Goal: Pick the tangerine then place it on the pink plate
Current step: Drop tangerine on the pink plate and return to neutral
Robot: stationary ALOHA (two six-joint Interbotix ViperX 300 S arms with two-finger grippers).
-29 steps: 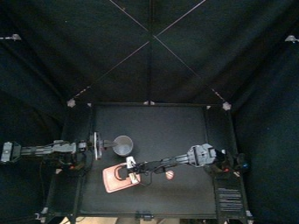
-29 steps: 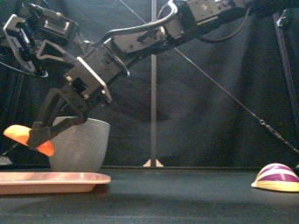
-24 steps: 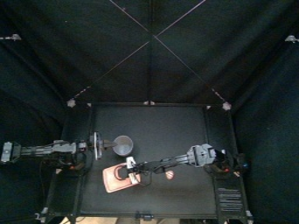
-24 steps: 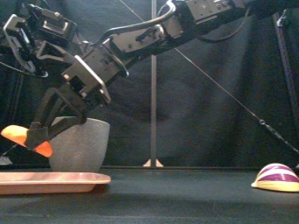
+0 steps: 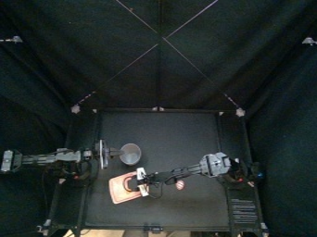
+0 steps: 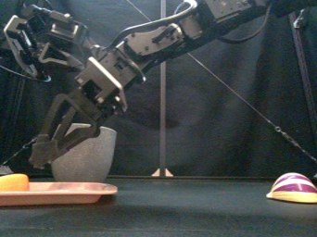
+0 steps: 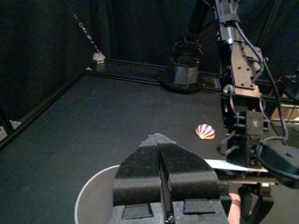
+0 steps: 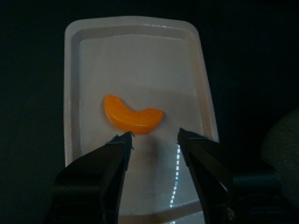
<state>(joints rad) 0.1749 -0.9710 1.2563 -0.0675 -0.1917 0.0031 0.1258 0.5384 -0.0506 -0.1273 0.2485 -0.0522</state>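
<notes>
Orange tangerine segment (image 8: 132,118) lies on the pink plate (image 8: 135,24) beneath my right end effector (image 8: 155,136), jaws spread wide and empty; placing looks done, so next I'd lift straight clear without nudging the fruit.

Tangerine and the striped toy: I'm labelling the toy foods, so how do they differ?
The tangerine is an orange crescent; the striped toy is a rounded purple-and-white dome. The tangerine lies on the pink tray; the striped toy sits on the bare table, farther right in the front view. The open right gripper hangs over the tangerine, not the striped toy. Both lie free, ungripped.
</notes>
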